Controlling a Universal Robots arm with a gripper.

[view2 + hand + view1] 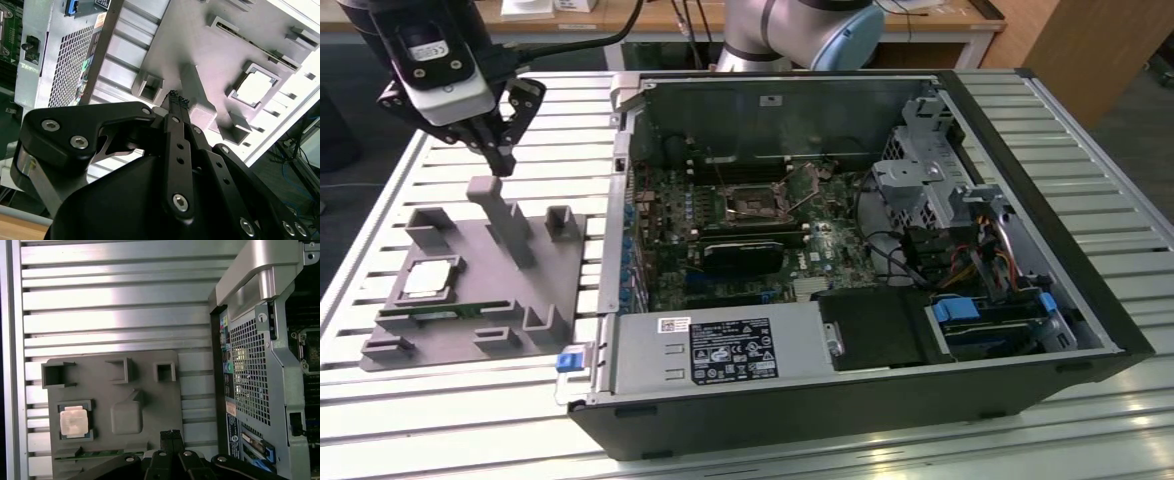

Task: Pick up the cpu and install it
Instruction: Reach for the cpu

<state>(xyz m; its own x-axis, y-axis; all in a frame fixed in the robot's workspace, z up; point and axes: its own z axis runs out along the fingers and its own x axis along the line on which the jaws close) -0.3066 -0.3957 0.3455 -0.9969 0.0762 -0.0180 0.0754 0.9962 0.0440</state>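
Note:
The cpu (430,278) is a small silvery square chip lying flat in a square pocket of the grey fixture tray (574,275), at the exterior view's left. It shows bright in the pocket in both wrist views (74,421) (255,86). My gripper (500,160) hangs above the tray's far end, over a tall grey post (504,215), apart from the chip. Its fingertips (177,101) are pressed together and hold nothing; the gripper (171,435) is shut. The bare square socket (754,200) sits on the motherboard inside the open computer case (1107,330).
A green memory stick (447,310) lies in a slot along the tray's near side, also in the first wrist view (100,454). The tray carries several raised blocks. The case wall (616,230) stands right beside the tray. Everything rests on a slatted metal table (454,420).

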